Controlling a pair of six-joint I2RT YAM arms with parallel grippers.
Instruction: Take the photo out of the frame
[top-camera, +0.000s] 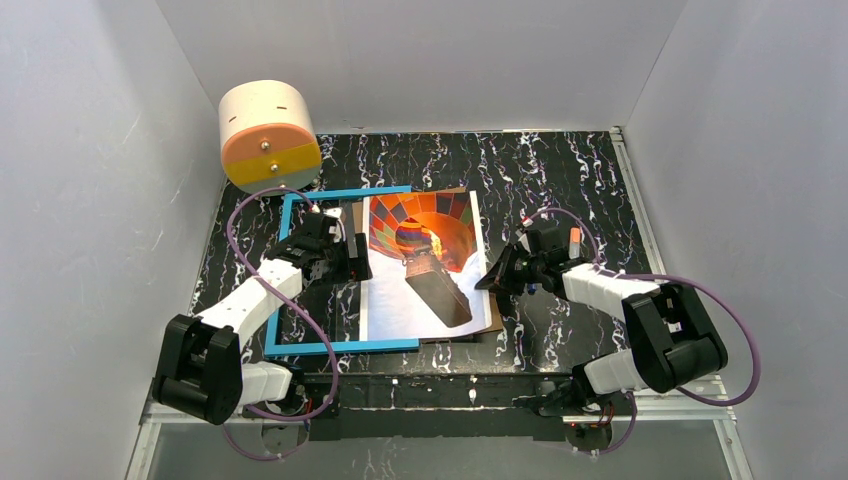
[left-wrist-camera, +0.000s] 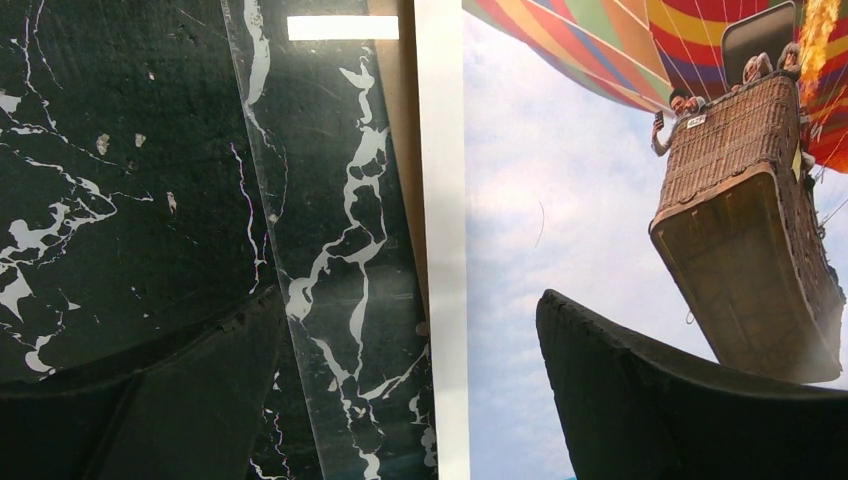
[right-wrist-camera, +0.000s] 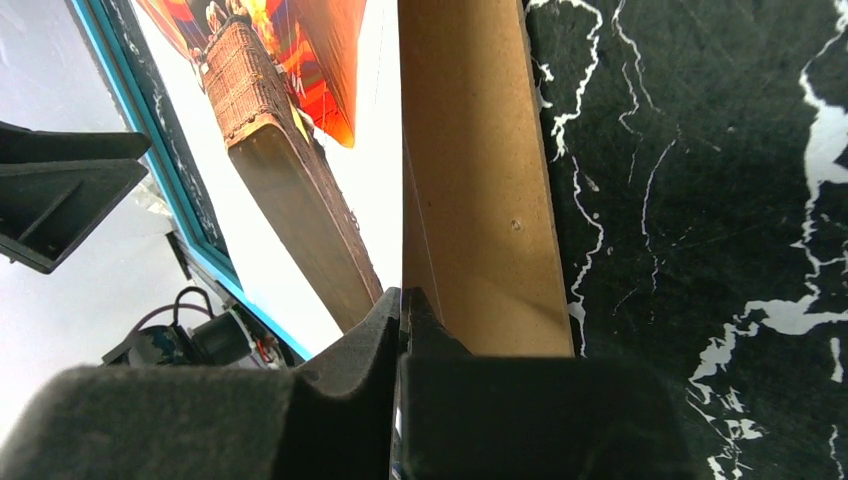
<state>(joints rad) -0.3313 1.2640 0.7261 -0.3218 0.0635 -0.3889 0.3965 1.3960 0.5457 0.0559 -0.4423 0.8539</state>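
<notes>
The large rectangular print of an orange, red and multicoloured hot-air balloon (top-camera: 395, 305) lies face up on the black, white-veined marble tabletop (top-camera: 570, 170). Its left part overlaps the right part of the thin bright blue rectangular frame (top-camera: 340, 346), and a plain brown backing board (right-wrist-camera: 480, 180) shows past its right edge. My right gripper (right-wrist-camera: 402, 330) is pinched closed on that right edge of the print; my left gripper (left-wrist-camera: 410, 400) hangs with jaws spread, straddling the print's white left border beside a clear pane (left-wrist-camera: 330, 250)
</notes>
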